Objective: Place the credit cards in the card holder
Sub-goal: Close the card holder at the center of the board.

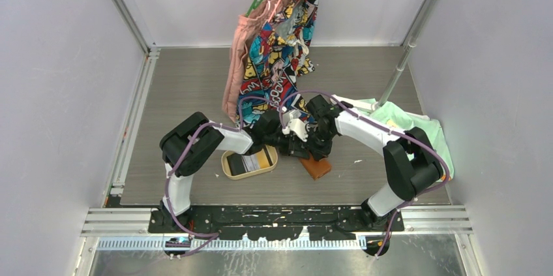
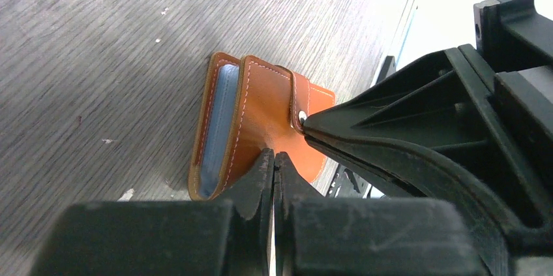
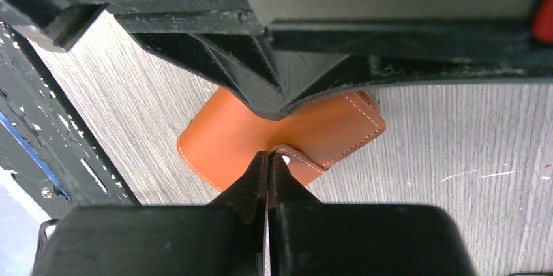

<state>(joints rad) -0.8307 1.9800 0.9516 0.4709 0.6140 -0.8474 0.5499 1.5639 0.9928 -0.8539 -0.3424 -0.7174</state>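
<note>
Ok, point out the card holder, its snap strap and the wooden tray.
card holder (image 2: pixel 261 113), left wrist view, outer leather face.
snap strap (image 3: pixel 305 160), right wrist view, the strap's stitched end.
wooden tray (image 1: pixel 225 164), top view, left rim.

Resting folded, strap wrapping over: tan leather card holder (image 1: pixel 315 167). Lying at its nine o'clock: black and yellow credit cards (image 1: pixel 251 162).

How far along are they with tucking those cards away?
Nothing is stowed yet: the credit cards lie in the wooden tray. In hand: both arms are at the folded card holder; the right fingers seem to pinch its snap strap, and the left fingers press its cover. Left: open it, slot in the cards.
</note>
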